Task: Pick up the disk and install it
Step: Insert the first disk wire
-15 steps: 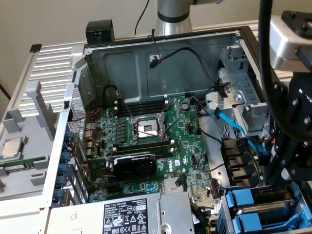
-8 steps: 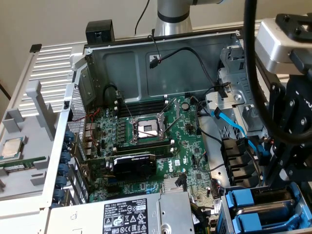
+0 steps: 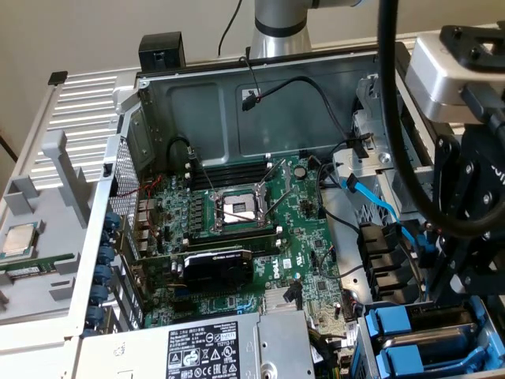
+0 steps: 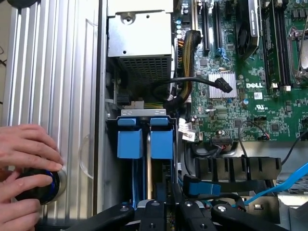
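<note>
While a person's hand (image 4: 26,147) rests on a round black knob (image 4: 36,185) on the ribbed side panel (image 4: 62,72), the gripper (image 4: 168,211) hangs over the drive bay (image 4: 143,112) at the exterior view's right. Jaws narrow, empty above the disk (image 4: 161,144), which stands edge-on in the bay, just beside a second blue carrier (image 4: 130,142), motherboard (image 4: 250,96) close by.
</note>
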